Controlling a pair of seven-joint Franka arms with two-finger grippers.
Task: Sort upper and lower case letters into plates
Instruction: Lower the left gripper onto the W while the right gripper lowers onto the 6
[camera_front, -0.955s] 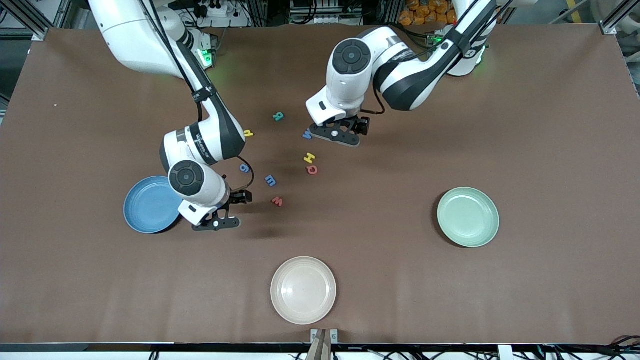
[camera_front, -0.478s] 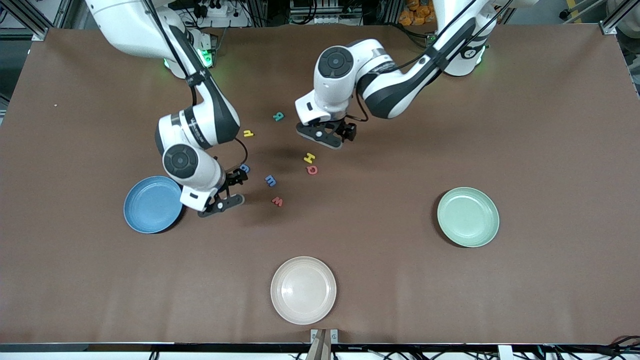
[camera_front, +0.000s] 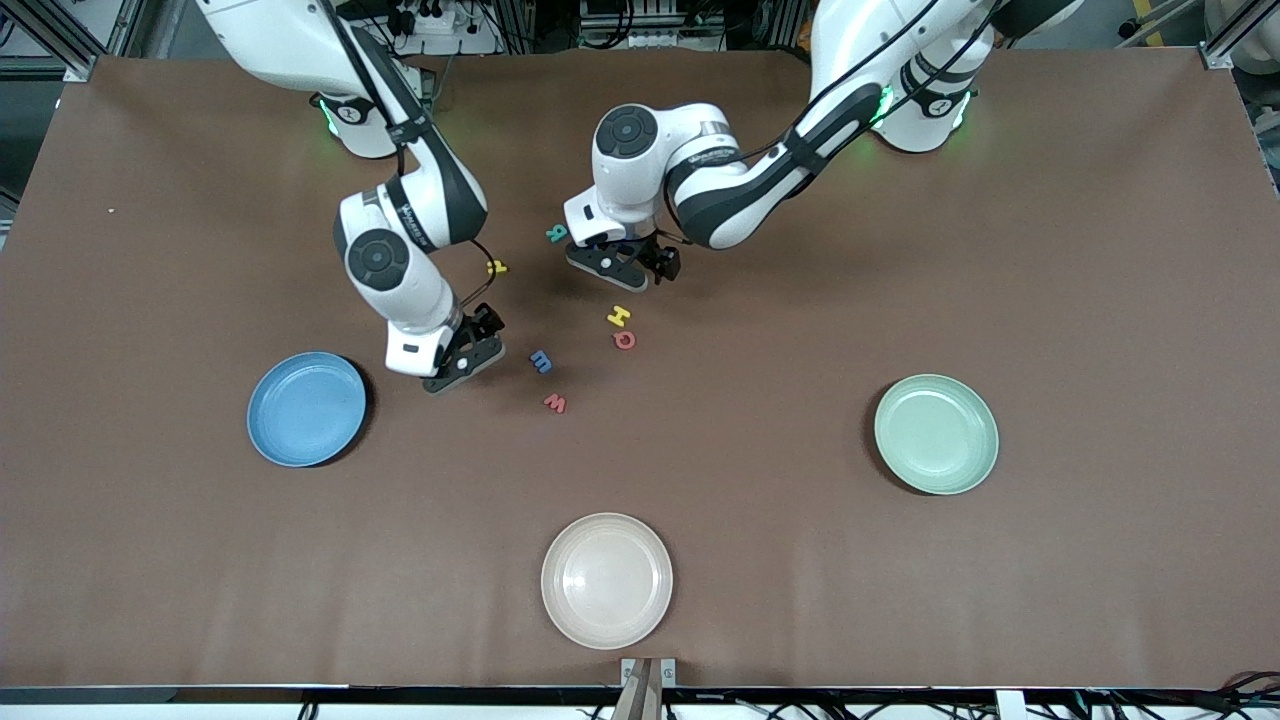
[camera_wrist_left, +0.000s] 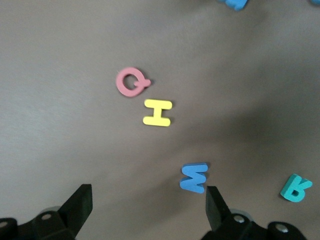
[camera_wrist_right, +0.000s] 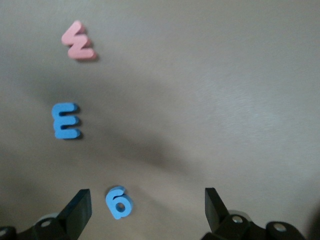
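Note:
My left gripper (camera_front: 615, 268) hangs open over a blue W (camera_wrist_left: 194, 177), which lies between its fingers (camera_wrist_left: 215, 202), close to one. A teal R (camera_front: 556, 233), a yellow H (camera_front: 619, 316) and a red Q (camera_front: 624, 340) lie around it. My right gripper (camera_front: 463, 358) is open low over a small blue rounded letter (camera_wrist_right: 119, 202), close to one finger (camera_wrist_right: 80, 202). A blue m (camera_front: 541, 361), a red w (camera_front: 555, 403) and a small yellow letter (camera_front: 497, 267) lie nearby. The blue plate (camera_front: 307, 408) and the mint green plate (camera_front: 936, 433) hold nothing.
A cream plate (camera_front: 607, 580) sits near the table's front edge, nearer the camera than the letters. The brown table (camera_front: 1100, 300) spreads wide around the plates.
My right gripper has swung away from the blue plate to over the small blue letter. My left gripper has shifted toward the right arm's end, covering the blue W in the front view.

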